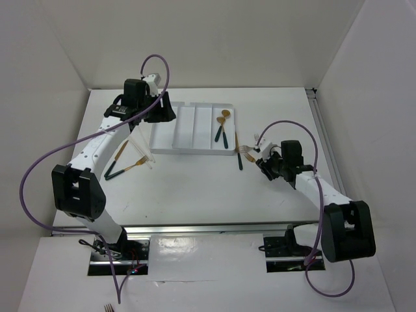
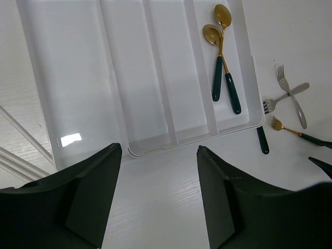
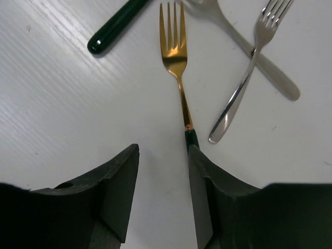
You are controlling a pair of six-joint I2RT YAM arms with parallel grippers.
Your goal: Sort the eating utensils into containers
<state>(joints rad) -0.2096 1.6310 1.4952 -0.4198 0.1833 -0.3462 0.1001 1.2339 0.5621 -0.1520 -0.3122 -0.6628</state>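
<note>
Wide shot first: the white table (image 1: 195, 208) carries the flat white tray (image 1: 188, 148) toward its far side, long compartments running side by side. Only one of them has anything in it: the compartment at the right-hand end in the top view holds two gold spoons (image 2: 217, 78) with dark handles, lying lengthwise and close together, bowls toward the far wall. The other compartments show plain white plastic. Over to the left arm: the left gripper (image 2: 158, 155) hangs over the tray's near left part, jaws spread wide with nothing between them, and through the gap you see the tray's near rim and the table. On the right, the right gripper (image 3: 163, 155) is down low over the table just right of the tray, jaws parted. The gold fork (image 3: 176, 54) lies right there, tines pointing away, its dark handle running in beside the inner face of one finger (I can't tell whether it touches). Just beyond it two silver forks (image 3: 254, 57) lie crossed over each other, and a dark handle (image 3: 116, 25) lies beside them nearer the tray. Left of the tray, two more gold-and-dark utensils (image 1: 120, 162) lie on the table, too small to tell their kind.
</note>
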